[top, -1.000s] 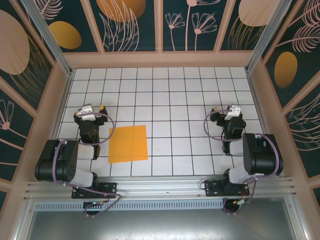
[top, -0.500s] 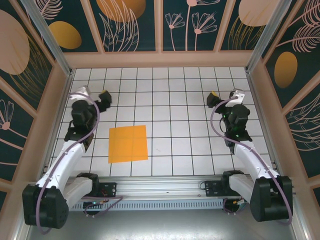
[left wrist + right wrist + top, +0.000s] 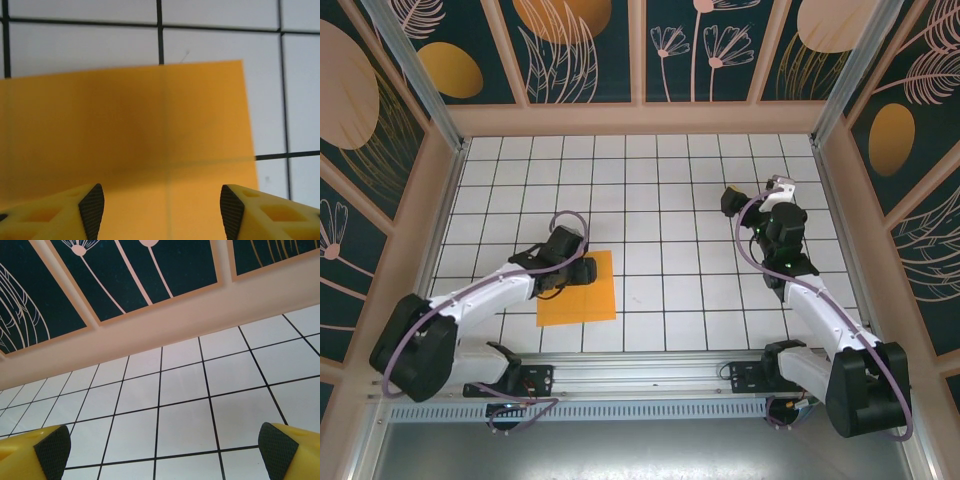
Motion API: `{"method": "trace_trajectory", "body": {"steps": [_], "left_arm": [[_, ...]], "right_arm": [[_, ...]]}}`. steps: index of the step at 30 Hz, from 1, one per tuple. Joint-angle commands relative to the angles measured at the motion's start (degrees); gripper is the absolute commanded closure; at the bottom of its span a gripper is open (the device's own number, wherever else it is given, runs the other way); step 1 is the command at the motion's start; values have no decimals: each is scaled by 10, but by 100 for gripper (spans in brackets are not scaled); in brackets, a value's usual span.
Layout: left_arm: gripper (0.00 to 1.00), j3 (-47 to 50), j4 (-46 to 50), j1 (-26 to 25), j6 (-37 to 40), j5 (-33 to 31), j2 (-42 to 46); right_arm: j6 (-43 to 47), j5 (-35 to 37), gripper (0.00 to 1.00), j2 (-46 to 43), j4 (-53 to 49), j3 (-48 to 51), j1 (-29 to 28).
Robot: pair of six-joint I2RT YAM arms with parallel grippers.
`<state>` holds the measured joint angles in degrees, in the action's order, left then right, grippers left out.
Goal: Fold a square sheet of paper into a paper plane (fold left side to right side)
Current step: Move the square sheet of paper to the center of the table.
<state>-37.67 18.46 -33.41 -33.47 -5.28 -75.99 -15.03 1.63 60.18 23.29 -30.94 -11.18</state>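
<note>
A square sheet of paper [image 3: 585,303] lies flat and unfolded toward the near-left corner of the worktop [image 3: 660,190], a short way in from the near edge, as the left claw [image 3: 588,272] hovers low over the middle to right of its far part. The wrist camera shows the left claw [image 3: 161,212] with its fingers [image 3: 92,210] partly apart and nothing gripped between them, the sheet [image 3: 150,125] spread beneath. Across the worktop, well apart from the paper, the right claw [image 3: 732,203] hangs above bare tiles toward the far-right corner; its own camera shows the right claw [image 3: 165,450] gaping wide and empty, facing the far wall. The left-to-right fold appears not yet begun, and this looks like the approach to shifting the sheet first. The next move calls for sliding the whole thin sheet, still flat, away from the near edge and to the right, toward the middle of the worktop, before any crease is pressed; the right claw would likely need to come in and steady the sheet. From above, the left arm covers the paper's far-left corner, and the wrist view cuts off its near and left edges. Whether the fingertips touch the paper cannot be told. Faint lines across the sheet are probably the tile joints showing through, not creases.
</note>
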Motion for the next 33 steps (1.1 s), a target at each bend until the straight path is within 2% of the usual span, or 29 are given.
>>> {"method": "trace_trajectory", "body": {"steps": [1, 8, 16, 20, 25, 30, 33], "left_arm": [[39, -12, 12, -9, -9, -35, -30], [47, -30, 1, -28, -2, -71, -106], [48, -80, -34, -35, 22, -86, -192], [47, -143, -55, -35, 38, -80, -269], [47, -249, -89, -35, 52, -16, -358], [47, -373, -52, -35, 89, -5, -440], [47, -415, -44, -35, 97, 6, -450]], "right_arm": [[-9, 14, 1, 3, 2, -19, -5], [-9, 15, 1, 2, 2, -21, -6], [-9, 16, 1, -2, 0, -22, -7], [-10, 17, 1, -2, -3, -24, -7], [-25, 19, 1, 5, -29, -32, -7], [-38, 18, 1, 19, -56, -40, -9], [-50, 14, 1, 44, -80, -57, -13]]}}
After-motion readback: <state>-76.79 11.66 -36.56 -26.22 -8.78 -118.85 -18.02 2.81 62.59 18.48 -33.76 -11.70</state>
